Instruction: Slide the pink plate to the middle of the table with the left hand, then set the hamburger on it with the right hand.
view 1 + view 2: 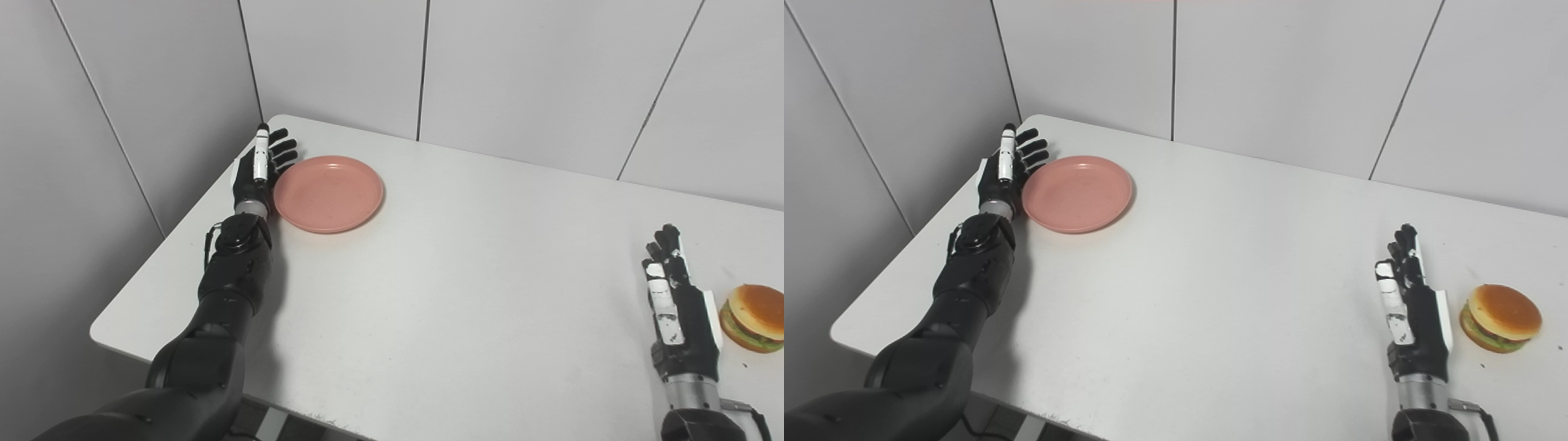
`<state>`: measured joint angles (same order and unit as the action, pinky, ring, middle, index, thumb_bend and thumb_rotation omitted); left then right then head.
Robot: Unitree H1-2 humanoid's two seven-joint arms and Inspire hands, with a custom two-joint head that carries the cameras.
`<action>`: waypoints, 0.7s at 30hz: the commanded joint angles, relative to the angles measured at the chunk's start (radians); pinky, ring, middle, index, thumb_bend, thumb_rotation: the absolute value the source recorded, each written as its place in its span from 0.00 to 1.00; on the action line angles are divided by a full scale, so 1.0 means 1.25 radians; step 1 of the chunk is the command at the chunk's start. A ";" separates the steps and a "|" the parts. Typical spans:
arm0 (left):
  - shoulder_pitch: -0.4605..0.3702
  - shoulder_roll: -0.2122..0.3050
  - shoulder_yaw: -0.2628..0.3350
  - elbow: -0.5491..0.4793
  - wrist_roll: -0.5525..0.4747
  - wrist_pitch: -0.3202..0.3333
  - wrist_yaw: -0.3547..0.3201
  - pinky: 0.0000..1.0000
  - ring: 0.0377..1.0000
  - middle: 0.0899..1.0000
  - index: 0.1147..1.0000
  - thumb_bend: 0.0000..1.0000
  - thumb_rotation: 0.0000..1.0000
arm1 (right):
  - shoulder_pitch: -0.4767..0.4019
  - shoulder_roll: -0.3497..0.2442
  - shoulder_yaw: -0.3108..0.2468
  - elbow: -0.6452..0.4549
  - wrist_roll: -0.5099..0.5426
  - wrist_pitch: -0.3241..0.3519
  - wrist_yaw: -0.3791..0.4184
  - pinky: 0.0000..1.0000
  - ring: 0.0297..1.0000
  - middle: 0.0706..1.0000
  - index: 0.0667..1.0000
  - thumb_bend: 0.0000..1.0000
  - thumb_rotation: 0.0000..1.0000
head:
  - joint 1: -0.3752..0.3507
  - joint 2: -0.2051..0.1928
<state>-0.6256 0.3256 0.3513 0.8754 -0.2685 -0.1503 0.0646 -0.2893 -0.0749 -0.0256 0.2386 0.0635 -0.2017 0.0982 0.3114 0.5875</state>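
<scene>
The pink plate [328, 193] lies flat and empty at the far left of the white table [465, 269]. My left hand [260, 170] is open, fingers stretched out, standing on edge right against the plate's left rim. The hamburger [754, 316] sits on the table at the right edge, bun on top, lettuce showing. My right hand [677, 303] is open and holds nothing, just left of the hamburger with a small gap between them. The same scene shows in the right eye view, with the plate [1077, 193] and hamburger [1500, 318].
Grey wall panels stand behind the table and along its left side. The table's left edge runs close under my left arm. The front edge is near the bottom of the picture.
</scene>
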 commanded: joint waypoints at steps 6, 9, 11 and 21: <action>-0.001 -0.008 -0.017 -0.047 0.000 -0.030 -0.023 0.77 0.79 0.75 0.73 0.45 0.99 | 0.011 0.007 0.001 -0.004 0.006 0.010 -0.003 1.00 1.00 1.00 1.00 0.59 0.83 | 0.000 0.004; 0.008 -0.017 -0.021 -0.064 -0.004 -0.014 -0.021 0.79 0.81 0.76 0.73 0.46 0.99 | 0.009 0.006 0.000 -0.001 0.009 0.007 -0.001 1.00 1.00 1.00 1.00 0.60 0.83 | 0.000 0.005; 0.012 -0.024 -0.021 -0.075 -0.009 -0.005 -0.019 0.79 0.81 0.76 0.73 0.45 1.00 | 0.009 0.007 0.000 0.000 0.012 0.005 0.001 1.00 1.00 1.00 1.00 0.60 0.83 | 0.000 0.005; 0.037 -0.060 -0.064 -0.157 0.005 0.028 -0.024 0.79 0.80 0.76 0.72 0.45 1.00 | 0.009 0.006 0.007 -0.003 -0.024 -0.001 -0.015 1.00 1.00 1.00 1.00 0.60 0.86 | -0.010 0.009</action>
<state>-0.5501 0.2516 0.2839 0.7131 -0.2747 -0.1217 0.0451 -0.2873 -0.0747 -0.0212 0.2355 0.0380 -0.1976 0.0933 0.2976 0.5998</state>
